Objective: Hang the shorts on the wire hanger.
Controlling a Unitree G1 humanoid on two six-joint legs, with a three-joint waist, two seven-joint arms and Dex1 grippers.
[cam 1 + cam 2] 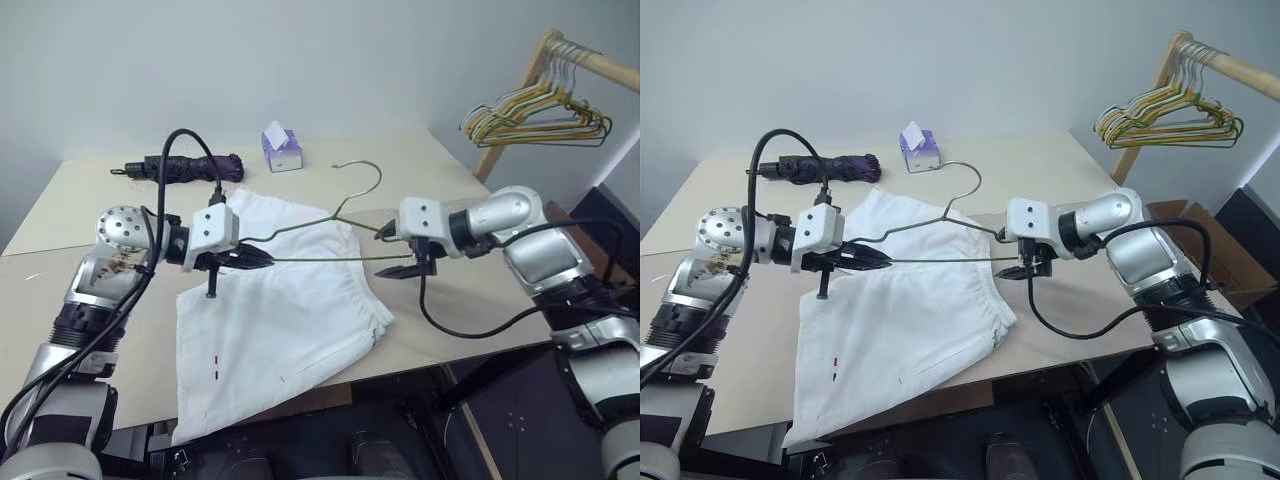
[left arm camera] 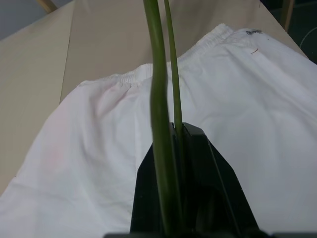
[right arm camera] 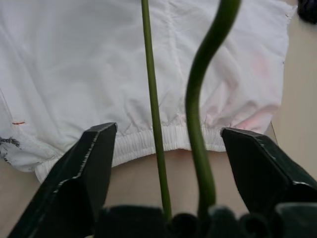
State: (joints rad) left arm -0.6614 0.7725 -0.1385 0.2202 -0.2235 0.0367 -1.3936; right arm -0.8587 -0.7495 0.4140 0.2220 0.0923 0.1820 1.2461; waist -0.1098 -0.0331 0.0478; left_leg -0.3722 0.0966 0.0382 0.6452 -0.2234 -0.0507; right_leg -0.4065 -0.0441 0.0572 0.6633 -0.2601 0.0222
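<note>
Left gripper (image 1: 262,258) clenched on the wire hanger (image 1: 330,225) above the shorts (image 1: 280,320); right gripper (image 3: 168,158) released around its wires

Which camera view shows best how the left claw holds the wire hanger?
The left wrist view: the left claw is shut on the wire hanger, both wires pinched between its fingers. The head views show the whole hanger above the shorts but the grip only small. The right wrist view shows the wires between the open right claw.
</note>
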